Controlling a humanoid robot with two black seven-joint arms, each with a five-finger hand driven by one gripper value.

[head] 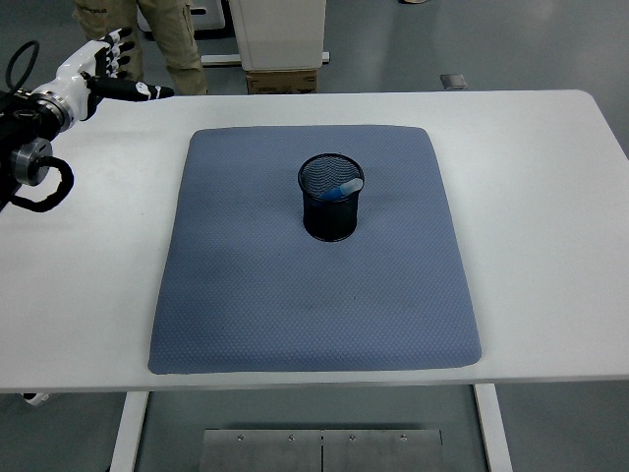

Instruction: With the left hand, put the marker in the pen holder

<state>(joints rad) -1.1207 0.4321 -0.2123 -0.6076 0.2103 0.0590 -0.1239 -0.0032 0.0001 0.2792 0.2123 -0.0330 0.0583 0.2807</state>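
Head view: your left hand [98,67] is hovering empty at the table's far-left corner.

Your fingers [116,51] are spreading loosely, gripping nothing, well apart from the black mesh pen holder [331,197]. The blue marker [342,188] is sitting inside that holder, leaning against its right wall. The holder is standing upright on the blue-grey mat [314,295] covering the white table [550,216]. A person's legs [172,34] are showing at the top.

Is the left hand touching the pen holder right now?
Apart. The head view shows the left hand open at the table's far left corner, with bare white table and blue mat between it and the black mesh pen holder, which holds the marker.
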